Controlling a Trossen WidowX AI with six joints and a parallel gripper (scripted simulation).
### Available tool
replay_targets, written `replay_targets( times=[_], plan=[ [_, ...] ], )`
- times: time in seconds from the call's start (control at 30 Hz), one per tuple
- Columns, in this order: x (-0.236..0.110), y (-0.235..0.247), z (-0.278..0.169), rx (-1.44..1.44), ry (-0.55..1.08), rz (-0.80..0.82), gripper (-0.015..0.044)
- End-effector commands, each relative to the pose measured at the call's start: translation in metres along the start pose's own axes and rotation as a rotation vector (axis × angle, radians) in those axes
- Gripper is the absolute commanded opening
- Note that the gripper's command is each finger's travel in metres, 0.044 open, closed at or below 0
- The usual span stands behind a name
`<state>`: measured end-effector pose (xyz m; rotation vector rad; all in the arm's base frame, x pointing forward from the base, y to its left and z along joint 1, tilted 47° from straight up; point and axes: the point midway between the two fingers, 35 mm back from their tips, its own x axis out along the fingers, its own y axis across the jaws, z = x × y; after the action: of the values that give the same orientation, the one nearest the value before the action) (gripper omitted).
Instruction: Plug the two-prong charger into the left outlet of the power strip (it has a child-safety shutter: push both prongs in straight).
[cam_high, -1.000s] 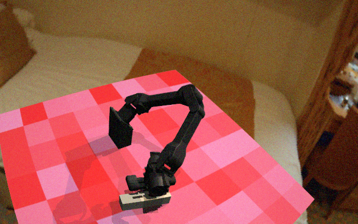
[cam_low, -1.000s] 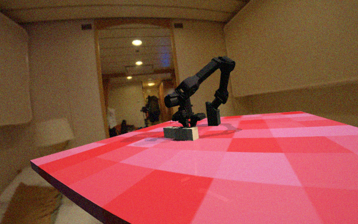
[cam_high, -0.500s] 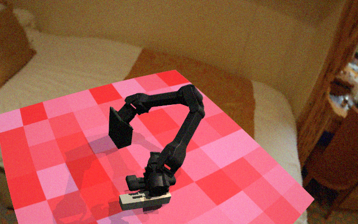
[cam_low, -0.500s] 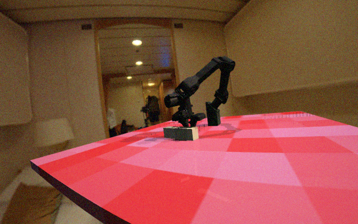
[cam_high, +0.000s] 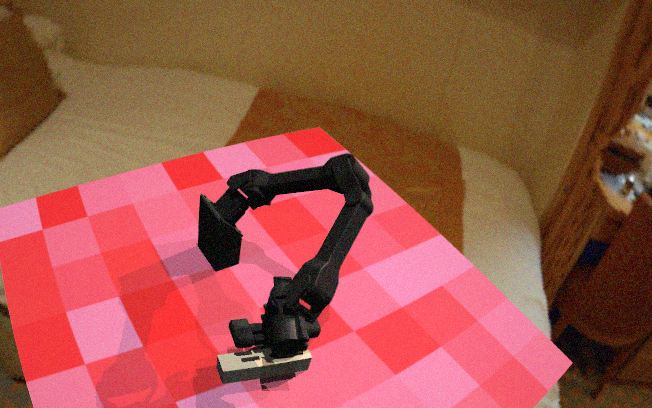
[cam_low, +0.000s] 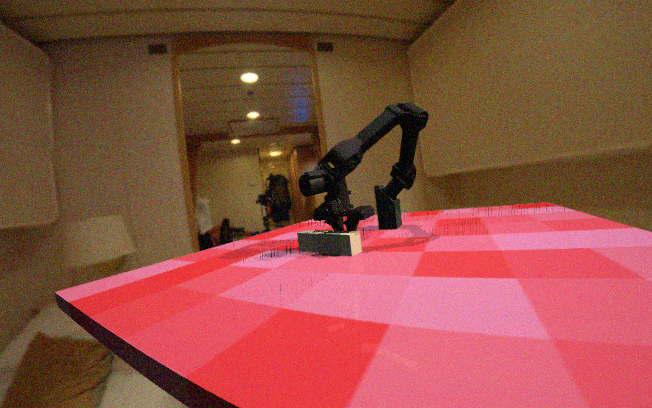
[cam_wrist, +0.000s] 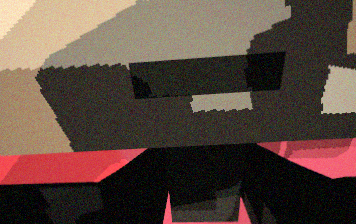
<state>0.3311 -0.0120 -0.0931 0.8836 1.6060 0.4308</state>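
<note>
The beige power strip (cam_high: 231, 369) (cam_low: 353, 243) lies flat on the checkered table (cam_high: 425, 320) (cam_low: 450, 310) near its front edge. My gripper (cam_high: 286, 345) (cam_low: 343, 224) (cam_wrist: 199, 142) points straight down over the strip and is shut on the dark two-prong charger (cam_wrist: 205, 175). The charger sits right at the strip's top face. In the wrist view the strip's top (cam_wrist: 200, 30) fills the upper frame, mostly in shadow, with a long dark outlet slot (cam_wrist: 200, 76) just ahead of the charger. The prongs are hidden under the charger body, so I cannot tell how deep they sit.
The arm's black base (cam_high: 218, 240) (cam_low: 388, 212) stands on the table behind the strip. The table edge (cam_low: 150, 367) drops off to a beige sofa and a wooden cabinet (cam_high: 600, 200) at the right.
</note>
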Motion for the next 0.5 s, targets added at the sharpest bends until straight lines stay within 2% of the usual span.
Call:
replay_targets(
  times=[0.0,0.47],
  plan=[
    [-0.0054,0.0008,0.0074,-0.016,-0.026,-0.002,0.0000],
    [-0.0035,0.0008,0.0077,-0.016,-0.026,-0.002,0.0000]
  ],
)
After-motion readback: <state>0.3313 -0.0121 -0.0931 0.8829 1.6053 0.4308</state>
